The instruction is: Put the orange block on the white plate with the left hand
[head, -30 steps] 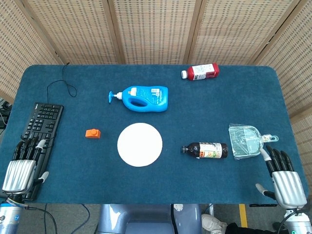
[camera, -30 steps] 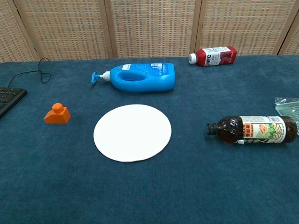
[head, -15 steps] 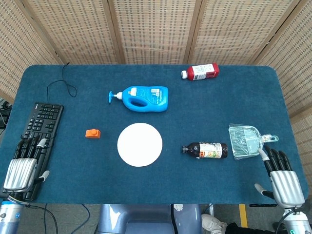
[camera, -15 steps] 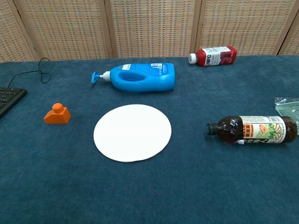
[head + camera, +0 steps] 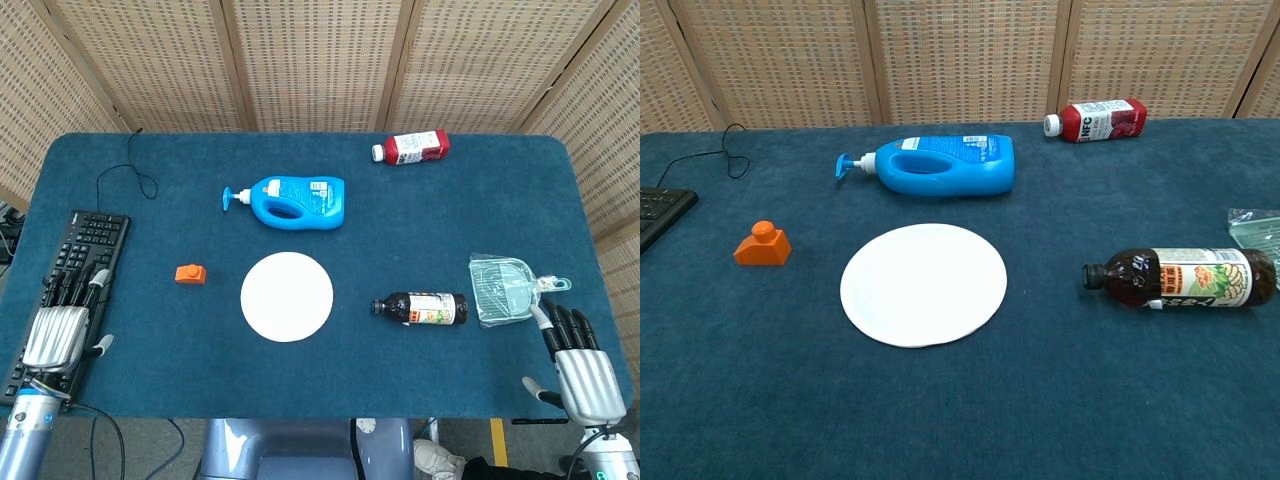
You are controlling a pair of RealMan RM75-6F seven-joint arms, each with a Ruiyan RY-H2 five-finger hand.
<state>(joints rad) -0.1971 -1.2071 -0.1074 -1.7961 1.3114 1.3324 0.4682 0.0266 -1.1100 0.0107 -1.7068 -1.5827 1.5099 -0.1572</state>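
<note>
The orange block (image 5: 191,273) (image 5: 763,244) sits on the blue table, just left of the white plate (image 5: 287,296) (image 5: 923,283). My left hand (image 5: 62,325) hovers over the near end of the keyboard at the table's left front, well left of the block, fingers extended and holding nothing. My right hand (image 5: 583,368) hovers at the right front corner, fingers extended and empty. Neither hand appears in the chest view.
A black keyboard (image 5: 85,258) lies along the left edge with its cable (image 5: 125,178). A blue detergent bottle (image 5: 290,200) lies behind the plate. A dark bottle (image 5: 420,307), a clear bag (image 5: 505,289) and a red bottle (image 5: 412,148) lie to the right.
My left hand has moved forward and slightly right over the keyboard. The right hand stays about where it was.
</note>
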